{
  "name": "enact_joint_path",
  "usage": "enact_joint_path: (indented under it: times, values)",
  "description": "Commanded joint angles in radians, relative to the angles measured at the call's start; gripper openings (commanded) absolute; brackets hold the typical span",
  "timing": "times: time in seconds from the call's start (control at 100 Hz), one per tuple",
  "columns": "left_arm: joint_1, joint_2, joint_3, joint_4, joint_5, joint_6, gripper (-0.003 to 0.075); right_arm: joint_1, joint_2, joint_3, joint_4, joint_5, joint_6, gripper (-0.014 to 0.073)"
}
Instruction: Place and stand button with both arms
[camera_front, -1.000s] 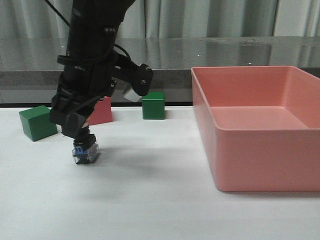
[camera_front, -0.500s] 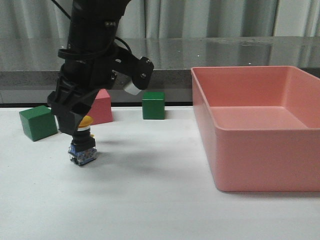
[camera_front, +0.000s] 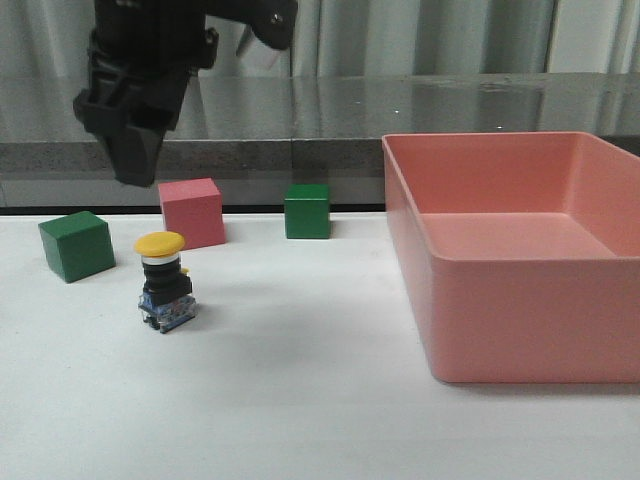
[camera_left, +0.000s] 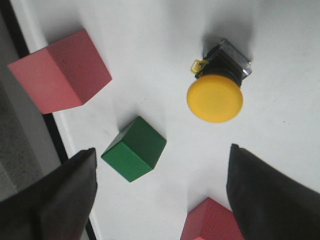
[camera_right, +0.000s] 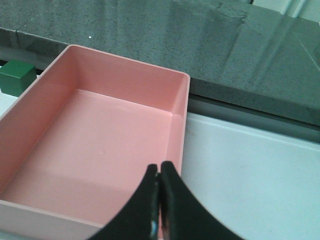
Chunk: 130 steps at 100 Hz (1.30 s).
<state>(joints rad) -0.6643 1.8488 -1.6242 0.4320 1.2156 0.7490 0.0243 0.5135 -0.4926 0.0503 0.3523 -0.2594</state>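
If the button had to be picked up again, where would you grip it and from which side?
Probably from straight above, fingers closing on the black body under the cap: the button stands upright with its yellow cap on top, and the open left gripper hangs above it.

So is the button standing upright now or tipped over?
Upright: the button rests on its clear base, yellow cap on top, with the left gripper open above it.

You see a white table (camera_front: 320, 420), a grey speckled ledge (camera_front: 450, 155) at its far edge, pale curtains (camera_front: 430, 35) beyond.
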Motion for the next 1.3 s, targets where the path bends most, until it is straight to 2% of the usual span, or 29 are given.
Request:
enact_joint_path:
  times: [0.0,0.08,0.15,0.23,0.24,0.32,0.34,0.43,0.54,0.63,0.73,0.85,1.08,1.29]
  values:
    - [-0.009,-0.098,-0.031,0.016,0.05,-0.013,0.0514,-0.006,0.001,-0.027,-0.001,-0.082,0.0,-0.0061]
    - [-0.009,-0.14,-0.031,0.01,0.048,-0.065,0.0492,-0.006,0.001,-0.027,-0.001,-0.082,0.0,-0.0061]
    - [-0.009,-0.181,-0.031,0.012,0.048,-0.168,0.0409,-0.006,0.001,-0.027,-0.001,-0.082,0.0,-0.0061]
    - [-0.009,-0.233,-0.031,0.012,0.043,-0.188,0.0221,-0.006,0.001,-0.027,-0.001,-0.082,0.0,-0.0061]
    - [-0.009,-0.237,-0.031,0.012,0.042,-0.191,0.0221,-0.006,0.001,-0.027,-0.001,-0.082,0.0,-0.0061]
    - [-0.009,-0.291,-0.031,0.012,-0.001,-0.249,0.0001,-0.006,0.001,-0.027,-0.001,-0.082,0.0,-0.0061]
    - [-0.009,-0.306,-0.031,0.012,-0.019,-0.275,-0.0021,-0.006,0.001,-0.027,-0.001,-0.082,0.0,-0.0061]
    - [0.0,-0.368,-0.031,-0.001,-0.072,-0.384,-0.0019,-0.006,0.001,-0.027,-0.001,-0.082,0.0,-0.0061]
    - [0.03,-0.455,-0.01,-0.059,-0.123,-0.403,-0.0019,-0.006,0.001,-0.027,-0.001,-0.082,0.0,-0.0061]
    - [0.064,-0.546,0.066,-0.114,-0.263,-0.416,-0.0019,-0.006,0.001,-0.027,-0.001,-0.082,0.0,-0.0061]
    - [0.111,-0.685,0.226,-0.176,-0.47,-0.433,-0.0019,-0.006,0.001,-0.027,-0.001,-0.082,0.0,-0.0061]
    - [0.164,-0.846,0.439,-0.242,-0.655,-0.433,-0.0019,-0.006,0.001,-0.027,-0.001,-0.082,0.0,-0.0061]
    - [0.23,-1.121,0.823,-0.382,-0.897,-0.433,-0.0019,-0.006,0.001,-0.027,-0.001,-0.082,0.0,-0.0061]
    - [0.23,-1.309,1.088,-0.408,-1.071,-0.433,-0.0019,-0.006,0.001,-0.027,-0.001,-0.082,0.0,-0.0061]
